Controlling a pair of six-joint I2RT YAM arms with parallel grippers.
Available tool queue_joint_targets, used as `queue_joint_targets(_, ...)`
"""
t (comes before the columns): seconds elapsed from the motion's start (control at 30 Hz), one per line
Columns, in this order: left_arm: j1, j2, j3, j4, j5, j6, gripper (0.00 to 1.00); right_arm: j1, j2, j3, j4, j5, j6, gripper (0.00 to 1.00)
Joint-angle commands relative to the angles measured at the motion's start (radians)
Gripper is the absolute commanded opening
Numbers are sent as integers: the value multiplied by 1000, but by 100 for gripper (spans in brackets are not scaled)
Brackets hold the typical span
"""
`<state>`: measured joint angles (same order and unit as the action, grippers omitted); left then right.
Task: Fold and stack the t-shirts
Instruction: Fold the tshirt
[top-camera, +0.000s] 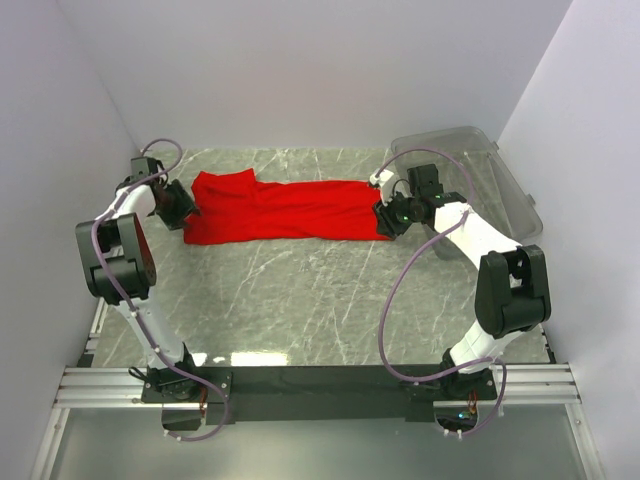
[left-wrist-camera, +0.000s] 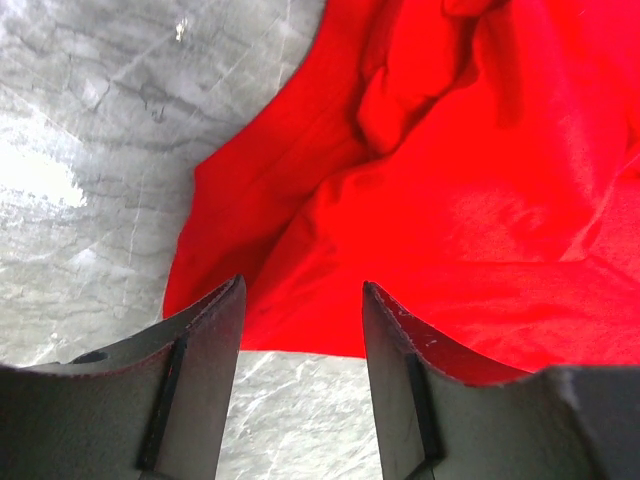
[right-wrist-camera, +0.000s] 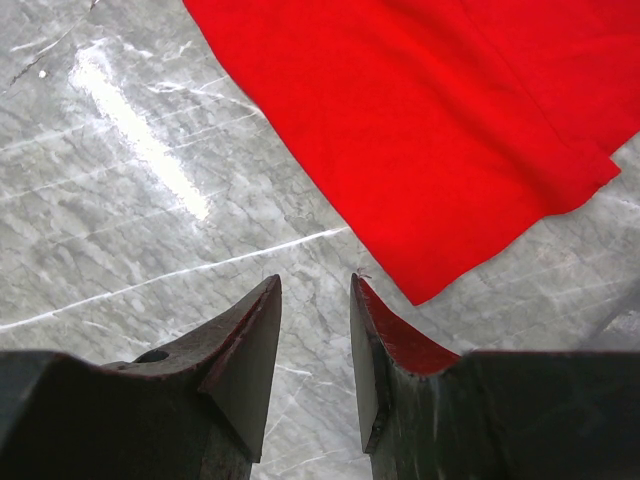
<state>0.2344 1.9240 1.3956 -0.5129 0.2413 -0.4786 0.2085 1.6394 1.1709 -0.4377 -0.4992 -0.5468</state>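
A red t-shirt (top-camera: 280, 208) lies folded into a long strip across the far part of the marble table, wrinkled at its left end. My left gripper (top-camera: 190, 212) is open at the shirt's left end; in the left wrist view (left-wrist-camera: 303, 290) its fingers straddle the shirt's edge (left-wrist-camera: 450, 200), holding nothing. My right gripper (top-camera: 384, 222) is open at the shirt's right end; in the right wrist view (right-wrist-camera: 315, 285) it hovers over bare table, just short of the shirt's corner (right-wrist-camera: 430, 150).
A clear plastic bin (top-camera: 480, 175) stands at the back right, close behind the right arm. White walls close in the table (top-camera: 300, 300) on the left, back and right.
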Motion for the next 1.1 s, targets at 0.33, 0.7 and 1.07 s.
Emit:
queue_joint_targets(0.33,-10,29,22,-44,29,60,50,-8,-10,24,10,-16,10,41)
queue_joint_targets(0.7,-14,-17,20,-47,-59,69,50,-9,-21,6,16,-12,5,41)
queue_joint_targets(1.07,2,-183,-38,-36,-31,61,50,-8,14,27,-50,22,-84,41)
